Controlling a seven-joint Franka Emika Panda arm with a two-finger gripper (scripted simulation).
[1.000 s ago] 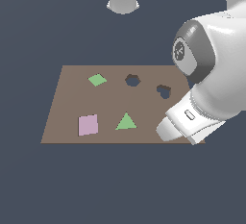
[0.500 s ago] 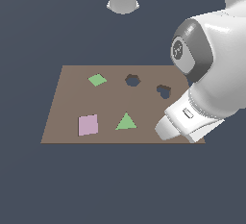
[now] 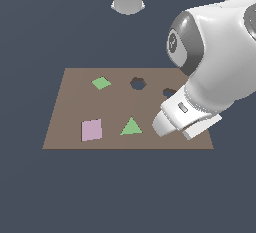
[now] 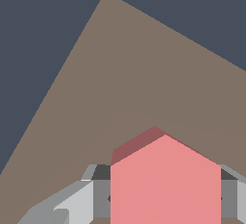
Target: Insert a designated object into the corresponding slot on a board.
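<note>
Gripping salmon hexagonal block [image 4: 165, 184] between gripper [image 4: 163, 200] fingers, vertex pointing toward board [image 4: 144, 74].

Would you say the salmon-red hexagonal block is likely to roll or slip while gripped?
The hexagonal block probably won't roll: its faces look flat. Sitting between the gripper fingers, it looks rigid. Its smooth surface might slip.
</note>
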